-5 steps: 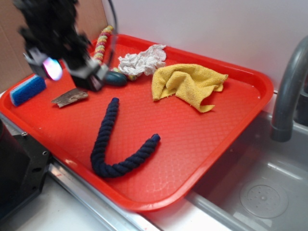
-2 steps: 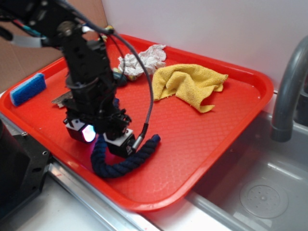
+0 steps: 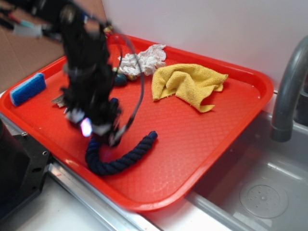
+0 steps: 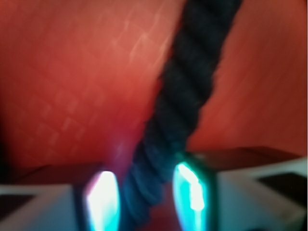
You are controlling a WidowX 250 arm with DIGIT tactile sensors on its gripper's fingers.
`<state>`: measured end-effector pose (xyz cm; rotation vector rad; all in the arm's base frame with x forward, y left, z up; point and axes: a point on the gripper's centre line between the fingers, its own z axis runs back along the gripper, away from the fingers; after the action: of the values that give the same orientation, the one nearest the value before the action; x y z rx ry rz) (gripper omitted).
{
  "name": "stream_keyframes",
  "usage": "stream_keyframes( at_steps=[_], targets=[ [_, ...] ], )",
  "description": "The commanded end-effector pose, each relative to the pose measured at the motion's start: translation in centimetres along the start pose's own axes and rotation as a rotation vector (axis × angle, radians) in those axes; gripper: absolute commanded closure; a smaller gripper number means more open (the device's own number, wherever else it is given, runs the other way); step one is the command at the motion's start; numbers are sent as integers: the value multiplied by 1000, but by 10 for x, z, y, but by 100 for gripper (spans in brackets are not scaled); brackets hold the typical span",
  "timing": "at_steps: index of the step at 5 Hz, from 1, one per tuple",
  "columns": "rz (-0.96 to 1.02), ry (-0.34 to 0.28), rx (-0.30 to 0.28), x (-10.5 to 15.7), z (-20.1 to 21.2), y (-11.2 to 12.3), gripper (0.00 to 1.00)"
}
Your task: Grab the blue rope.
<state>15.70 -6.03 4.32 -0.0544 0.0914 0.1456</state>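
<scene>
Wrist view: I see the blue rope (image 4: 185, 103) running straight between the two lit fingers (image 4: 102, 202), one on each flank.
Claw: the gripper (image 3: 98, 131) is partly open around the rope; I cannot tell whether the pads press it yet (both views are blurred).
Rope place: it lies in a U on the red tray (image 3: 202, 144), near the front edge.
Handling: I judge it soft, limp and light, with a grippy twist.
Hold: mid-strand on the left leg, where the claw sits; loose ends will dangle.
</scene>
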Motion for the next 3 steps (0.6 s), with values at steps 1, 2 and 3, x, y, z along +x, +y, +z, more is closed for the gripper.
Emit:
stream_keyframes(
  at_steps=[1,2,3],
  targets=[
    [-214,-106,-8,35,112,14,100],
    [-148,-173,-30,20,161,25,12],
    [79,-135,1,11,127,23,0]
  ],
)
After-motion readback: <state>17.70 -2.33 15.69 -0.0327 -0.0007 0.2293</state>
